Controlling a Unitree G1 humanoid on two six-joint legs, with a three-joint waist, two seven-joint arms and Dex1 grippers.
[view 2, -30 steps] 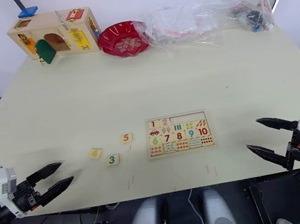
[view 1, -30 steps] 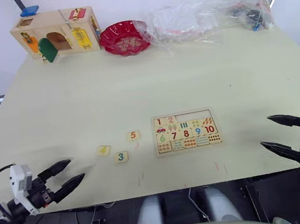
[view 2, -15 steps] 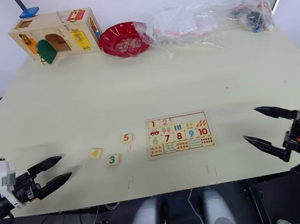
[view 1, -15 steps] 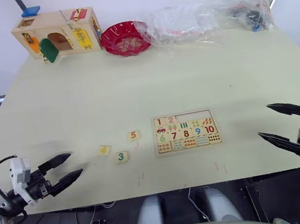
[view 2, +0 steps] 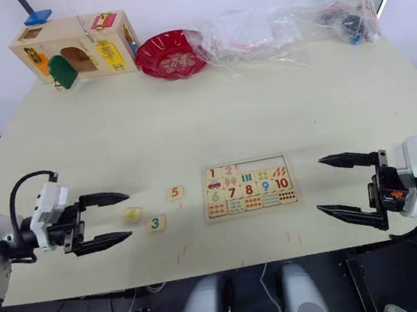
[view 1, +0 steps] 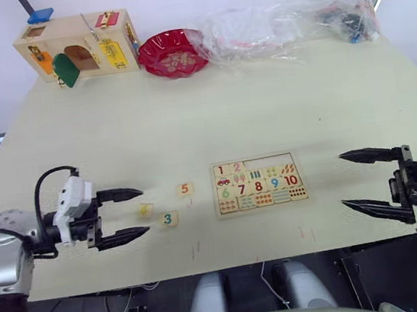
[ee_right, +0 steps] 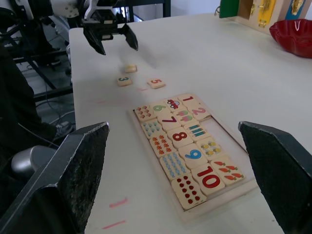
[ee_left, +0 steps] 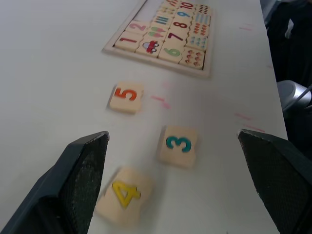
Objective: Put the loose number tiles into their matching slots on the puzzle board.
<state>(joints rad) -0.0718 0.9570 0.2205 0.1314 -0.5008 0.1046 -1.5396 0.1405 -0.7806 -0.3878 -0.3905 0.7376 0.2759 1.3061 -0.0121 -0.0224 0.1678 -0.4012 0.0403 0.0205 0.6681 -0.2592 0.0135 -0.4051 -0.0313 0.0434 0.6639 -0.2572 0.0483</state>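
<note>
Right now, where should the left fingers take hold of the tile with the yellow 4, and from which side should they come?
Probably by two opposite edges, coming in at a low slant from the left. The 4 tile lies flat on the table, so only its thin edges offer a grip. The open left gripper is just short of it, and the 3 tile lies apart, leaving room.

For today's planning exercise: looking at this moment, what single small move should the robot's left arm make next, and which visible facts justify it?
Probably ease the open left gripper forward and down so its fingers straddle the 4 tile, then close. That tile lies just ahead of the fingertips, nearer than the 3 tile and 5 tile. On the puzzle board, 1 and 2 are seated and three top-row slots stand empty.
</note>
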